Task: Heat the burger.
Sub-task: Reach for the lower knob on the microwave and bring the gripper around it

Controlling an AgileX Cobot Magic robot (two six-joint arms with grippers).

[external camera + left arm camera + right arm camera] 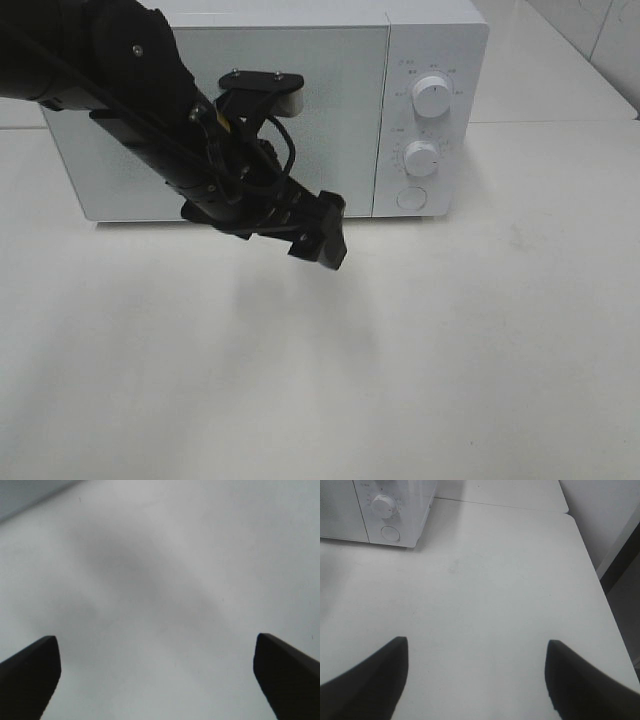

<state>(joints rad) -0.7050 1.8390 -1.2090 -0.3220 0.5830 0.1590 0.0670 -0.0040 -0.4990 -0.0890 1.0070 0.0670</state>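
Three views, none showing the burger: it is not on the table (420,360) and is not held by either arm. It may sit behind the closed door (300,90) of the white microwave (440,40), but the opaque panel hides the inside, so this cannot be confirmed. The left gripper (157,652) hangs just in front of the door, above bare tabletop, jaws spread wide and empty, which suggests its work at the door is finished. The two dials, upper knob (432,95) and lower knob (422,157), stand at the microwave's right side with a round button (411,197) below them; setting them is probably the next step. The right gripper (475,677), also released and empty, waits over the table well apart from the microwave, with the control panel on its side.
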